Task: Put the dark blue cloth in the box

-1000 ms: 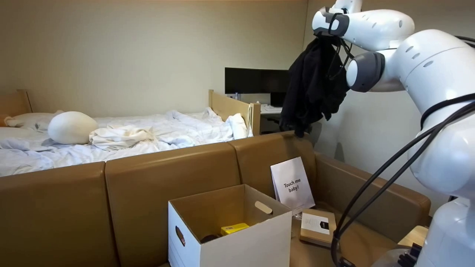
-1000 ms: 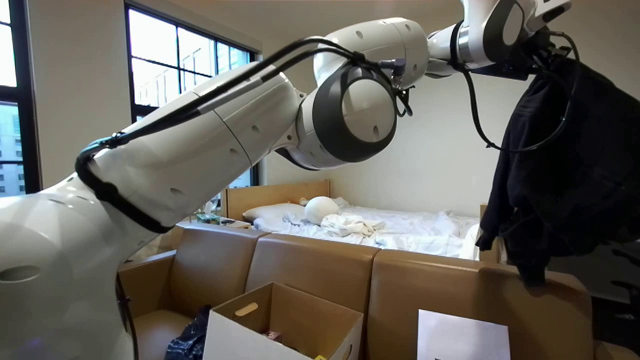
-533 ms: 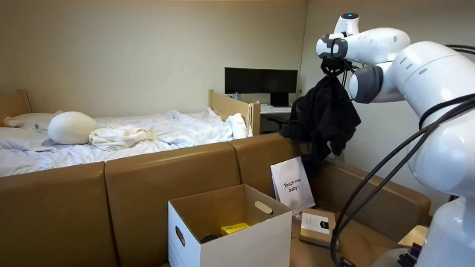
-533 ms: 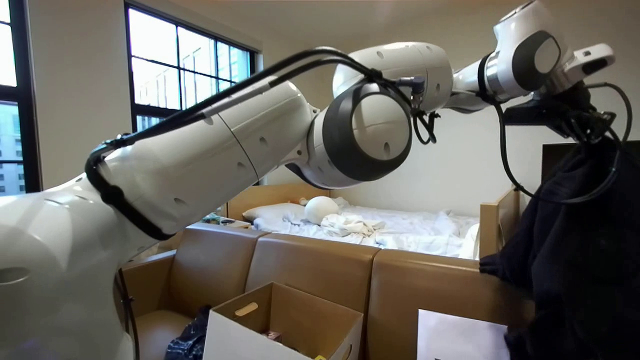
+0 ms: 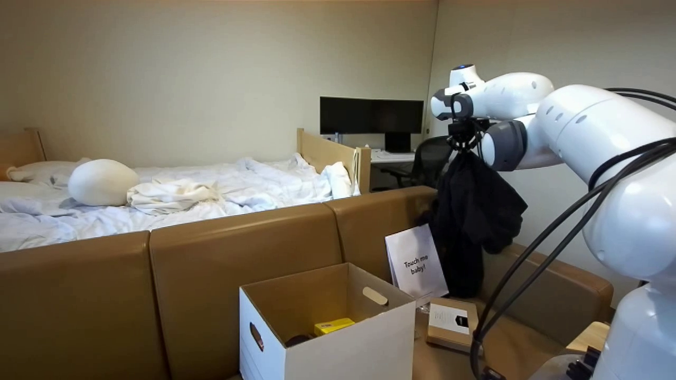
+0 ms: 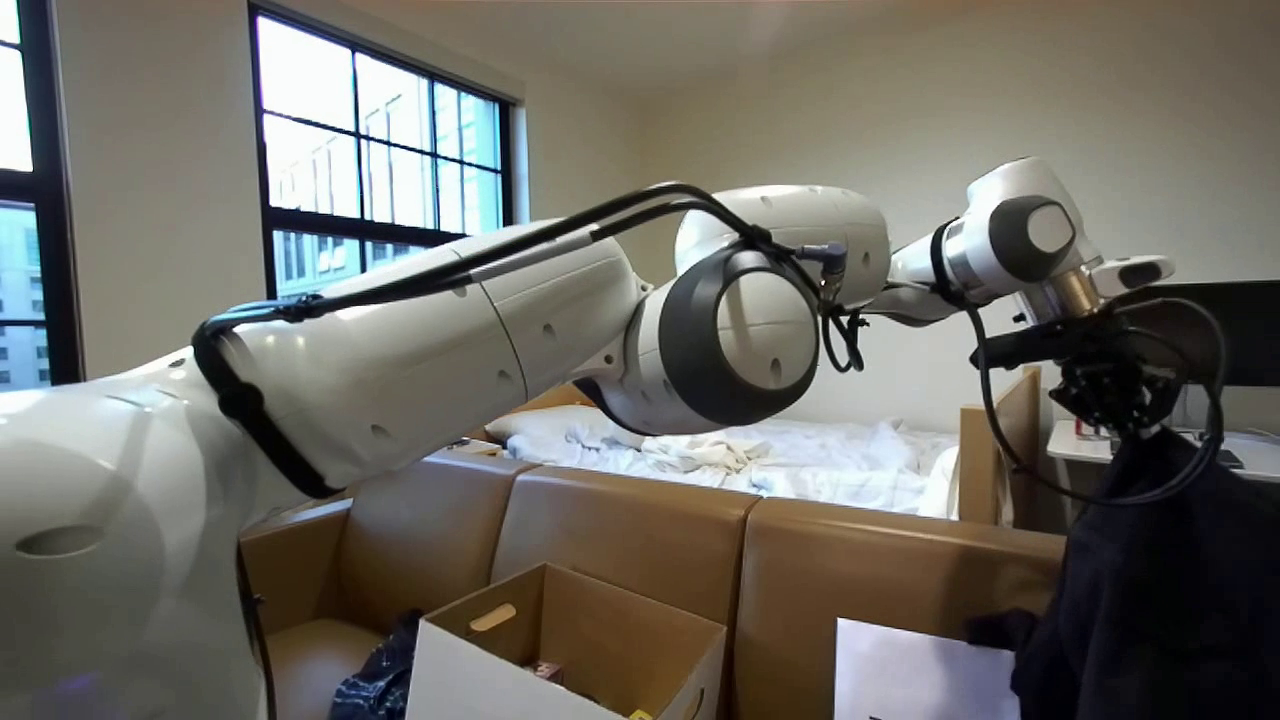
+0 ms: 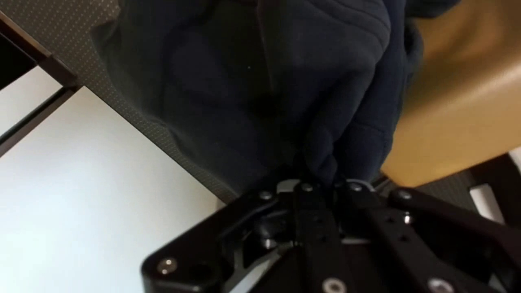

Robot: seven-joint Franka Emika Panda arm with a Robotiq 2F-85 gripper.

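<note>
In an exterior view, daylight enters by the left windows, which look almost white. A soft shadow lies on the sofa at right. The wrist view is slightly blurred; a white surface glares, and the dark blue cloth looks dim.

In an exterior view the jaws pinch the gathered top of the dark blue cloth, which hangs beneath them, its lower end out of view. The box stands lower than the jaws and well apart, toward the arm's shoulder; a white paper sits below their level, beside the cloth.
</note>
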